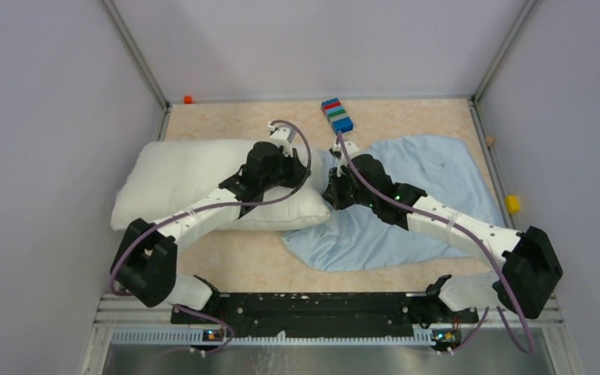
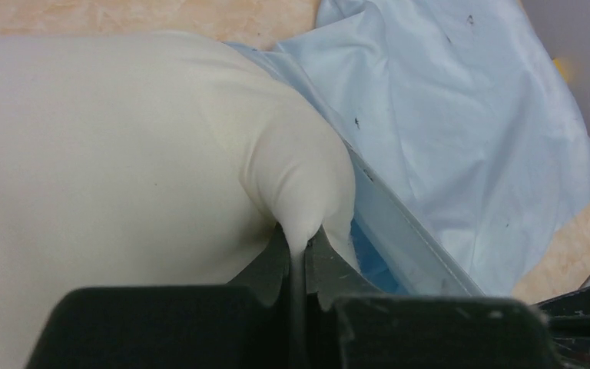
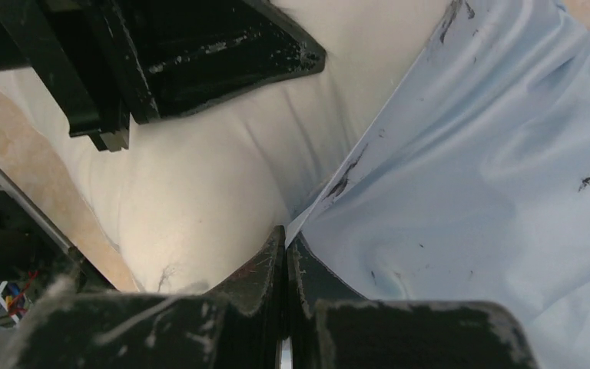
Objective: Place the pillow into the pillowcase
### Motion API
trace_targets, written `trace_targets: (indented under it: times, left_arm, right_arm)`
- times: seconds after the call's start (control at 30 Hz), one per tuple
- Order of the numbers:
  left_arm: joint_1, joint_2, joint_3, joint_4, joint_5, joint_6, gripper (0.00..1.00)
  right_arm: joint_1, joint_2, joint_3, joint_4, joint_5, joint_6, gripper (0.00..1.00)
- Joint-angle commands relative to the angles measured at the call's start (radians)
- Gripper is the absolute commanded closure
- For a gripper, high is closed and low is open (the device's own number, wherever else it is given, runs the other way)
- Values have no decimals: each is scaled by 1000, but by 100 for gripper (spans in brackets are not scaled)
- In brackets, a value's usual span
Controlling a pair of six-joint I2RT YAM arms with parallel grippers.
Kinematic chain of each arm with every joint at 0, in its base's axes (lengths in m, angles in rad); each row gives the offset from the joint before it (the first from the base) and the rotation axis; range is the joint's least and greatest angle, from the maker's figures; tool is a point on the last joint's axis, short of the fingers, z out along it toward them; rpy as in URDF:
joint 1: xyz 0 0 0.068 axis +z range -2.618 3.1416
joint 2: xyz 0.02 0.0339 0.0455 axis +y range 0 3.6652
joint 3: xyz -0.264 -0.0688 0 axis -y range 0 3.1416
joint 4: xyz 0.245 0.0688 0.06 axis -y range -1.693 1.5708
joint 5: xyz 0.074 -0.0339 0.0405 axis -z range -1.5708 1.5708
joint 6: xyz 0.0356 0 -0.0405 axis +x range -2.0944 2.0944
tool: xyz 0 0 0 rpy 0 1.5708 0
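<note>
Surface [image 1: 234, 269]: beige, speckled.
Pillow [image 1: 180, 176]: off-white, lying on the left half.
Pillowcase [image 1: 437, 176]: light blue, wrinkled, spread on the right half, touching the pillow's right end.
Coloured blocks [image 1: 337, 115]: small row near the far edge.

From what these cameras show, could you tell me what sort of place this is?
Probably a robot test cell in a lab: plain panels on metal frame posts enclose a table, and two arms are bolted to a rail at its near edge.
</note>
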Motion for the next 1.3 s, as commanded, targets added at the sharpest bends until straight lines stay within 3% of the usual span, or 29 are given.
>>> trace_targets:
  times: [0.0, 0.1, 0.2, 0.3, 0.4, 0.53, 0.67, 0.8, 1.1, 1.17, 1.27]
  left_arm:
    - [-7, 36, -42, 113, 6, -36, 100]
    - [-8, 1, -37, 70, 15, -28, 83]
    - [-9, -27, 19, -37, 65, 6, 53]
    - [-11, -71, 66, -148, 119, 42, 33]
    - [-28, -139, 115, -272, 102, 115, 17]
    - [-68, -214, 175, -448, 20, 222, 2]
    - [-158, -241, 227, -617, -115, 292, 1]
    - [-273, -227, 191, -695, -237, 268, 1]
    - [-363, -85, 171, -685, -461, 98, 2]
    - [-363, -56, 177, -681, -533, 46, 14]
    - [-361, -25, 192, -653, -578, 49, 50]
  right_arm:
    - [0, 10, 75, -32, -60, 8, 100]
    - [-10, 35, 87, -97, 12, 33, 97]
    - [-24, 46, 71, -123, 64, 64, 96]
    - [-38, 57, 54, -118, 66, 84, 97]
    - [-40, 71, 47, -122, 86, 107, 96]
    - [-41, 76, 38, -122, 110, 130, 84]
    - [-42, 93, 36, -164, 161, 136, 67]
    - [-42, 108, 23, -186, 193, 142, 55]
    - [-36, 138, -49, -186, 236, 200, 43]
    - [-33, 149, -72, -174, 237, 206, 43]
    - [-32, 155, -101, -157, 236, 219, 47]
